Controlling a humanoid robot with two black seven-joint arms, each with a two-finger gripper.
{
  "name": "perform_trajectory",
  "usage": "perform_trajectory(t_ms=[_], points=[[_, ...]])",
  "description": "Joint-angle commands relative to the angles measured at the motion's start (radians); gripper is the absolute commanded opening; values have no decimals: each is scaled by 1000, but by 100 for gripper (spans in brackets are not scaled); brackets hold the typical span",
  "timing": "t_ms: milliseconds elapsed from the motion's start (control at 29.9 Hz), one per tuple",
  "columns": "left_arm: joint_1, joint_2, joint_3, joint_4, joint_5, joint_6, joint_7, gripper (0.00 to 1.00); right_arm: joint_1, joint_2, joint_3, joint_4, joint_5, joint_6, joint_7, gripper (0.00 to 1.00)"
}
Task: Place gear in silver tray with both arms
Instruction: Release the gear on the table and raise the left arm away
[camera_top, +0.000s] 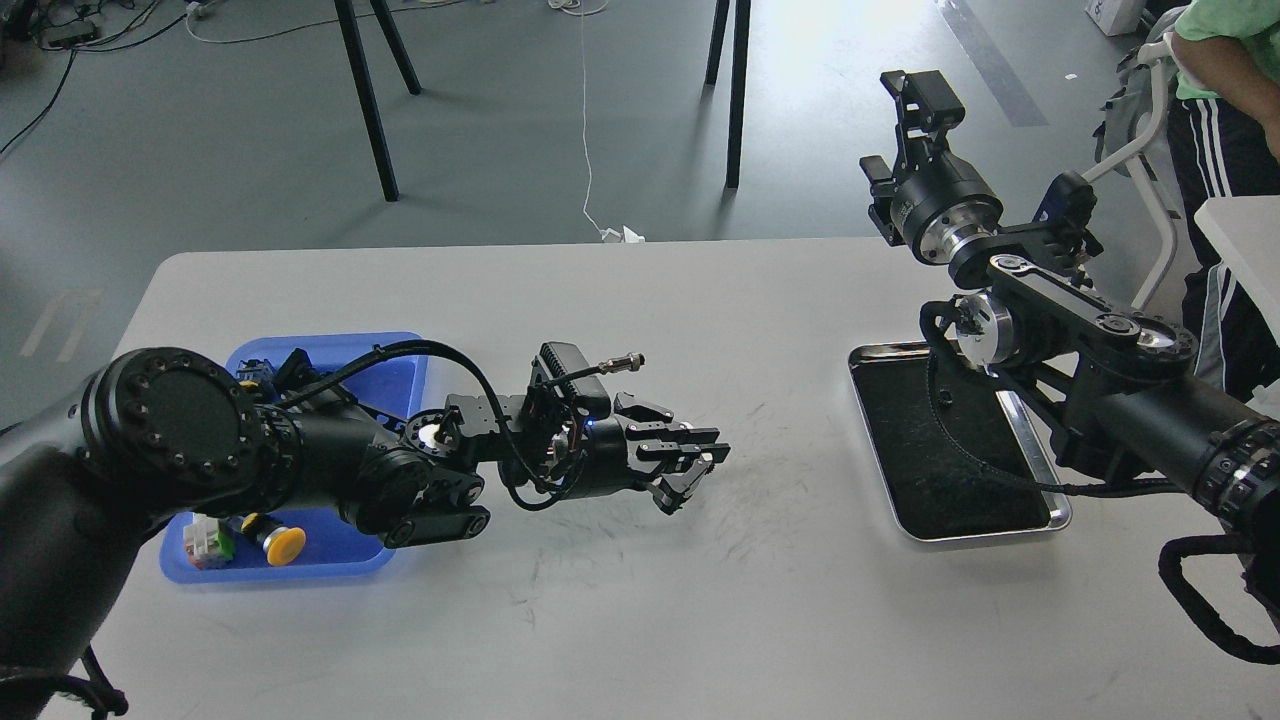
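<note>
At the right of the frame the rectangular silver tray (1055, 520), shiny-rimmed with a black inner floor, lies on the pale grey table (640, 600) with its long axis running from upper left to lower right, and a small round black piece shows on the part of its floor that is visible. The black left gripper (690, 468) sits left of centre, low over the table, pointing rightward toward the tray but well apart from it; its fingers look drawn close together around something small and dark, though whether that is the gear cannot be told. Behind the left arm, at the lower left, a blue plastic tray (400, 350) holds small parts, among them a yellow-capped push button (283, 541). The black right gripper (920, 100) is raised at the upper right, beyond the tray's far end, fingers apart and empty. The right arm lies across the tray, so it is nearer; the left must travel right.
</note>
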Motion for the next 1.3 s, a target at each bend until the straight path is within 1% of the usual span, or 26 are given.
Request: perform_trajectory(t_ms=[0, 134, 201, 267, 334, 401, 435, 568, 702, 769, 936, 1070, 1136, 1237, 1270], points=[[0, 0, 0, 0, -7, 1, 0, 37, 0, 0, -2, 1, 0, 0, -1, 96], [-4, 0, -2, -2, -29, 21, 0, 41, 1, 0, -3, 3, 0, 0, 1, 96], [-6, 0, -2, -3, -47, 21, 0, 46, 0, 0, -5, 4, 0, 0, 1, 96], [-6, 0, -11, -2, -78, 21, 0, 55, 0, 0, -7, 6, 0, 0, -1, 97], [-6, 0, -35, -2, -105, 21, 0, 62, 0, -3, -11, 4, 0, 1, -6, 98], [-6, 0, -73, -3, -121, 21, 0, 74, 1, -17, -11, 10, 2, 3, -7, 98], [-4, 9, -95, -3, -122, 21, 0, 77, 3, -20, -11, 12, 2, 3, -7, 98], [2, 119, -204, -11, -125, 21, 0, 81, 6, -35, -13, 20, 2, 5, -7, 98], [11, 227, -296, -18, -191, 21, 0, 89, 11, -41, -16, 33, 2, 5, -15, 98], [12, 277, -334, -22, -240, 21, 0, 91, 20, -49, -37, 50, 2, 5, -24, 98], [12, 376, -386, -23, -305, 21, 0, 97, 102, -75, -229, 73, 2, 5, -36, 98], [20, 436, -437, -25, -372, 21, 0, 97, 152, -77, -368, 78, 8, 3, -39, 98], [28, 449, -460, -25, -412, 21, 0, 97, 182, -80, -446, 102, 5, 8, -67, 98], [40, 488, -512, -22, -519, 21, 0, 97, 254, -80, -572, 176, 15, 11, -143, 97], [46, 502, -534, -22, -559, 21, 0, 97, 277, -80, -608, 191, 17, 11, -160, 97]])
